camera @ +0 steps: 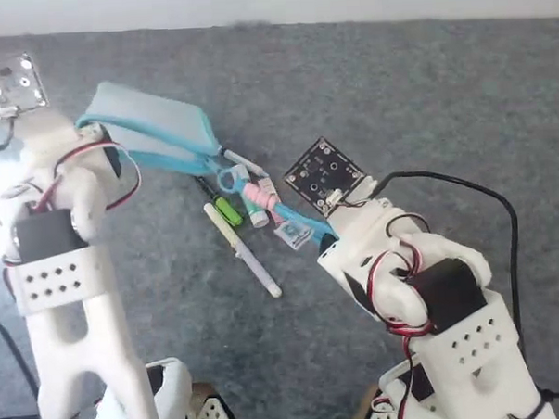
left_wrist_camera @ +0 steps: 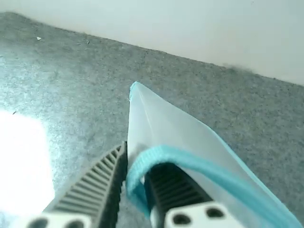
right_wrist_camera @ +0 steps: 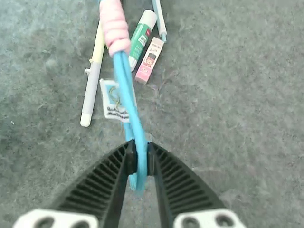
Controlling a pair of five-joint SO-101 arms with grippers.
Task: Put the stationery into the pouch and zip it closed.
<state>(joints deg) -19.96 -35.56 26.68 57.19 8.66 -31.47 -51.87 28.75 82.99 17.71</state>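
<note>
Right wrist view: my right tool (right_wrist_camera: pixel 139 151) is nearly closed, its two ribbed fingers pinching the doubled blue strap (right_wrist_camera: pixel 124 85) between them. Just beyond the fingers, a small printed tag (right_wrist_camera: pixel 114 99) hangs on the strap. Farther along, a pink sleeve (right_wrist_camera: pixel 114 26) wraps around the strap. Five pieces of stationery lie loose on the grey bench (right_wrist_camera: pixel 237 95), all outside the pouch:
- a white pen (right_wrist_camera: pixel 92 71) to one side of the strap
- a green-and-white glue stick (right_wrist_camera: pixel 142 33) on the other side of the strap
- a pink eraser (right_wrist_camera: pixel 149 59) touching the glue stick
- a pale blue pen (right_wrist_camera: pixel 159 19) next to these two, farther out
- a lime-green pen between the white pen and the glue stick

Left wrist view: my left tool (left_wrist_camera: pixel 137 159) is clamped on the pouch (left_wrist_camera: pixel 166 128), with the turquoise rim band caught between the two fingers. The translucent body of the pouch stands out past the fingertips and ends in a pointed corner.

High view: the pouch sits at the far left, at my left tool. The strap runs from its near corner across to my right tool, passing over the cluster of stationery that lies between the two arms. The white pen reaches closest to the arm bases.
</note>
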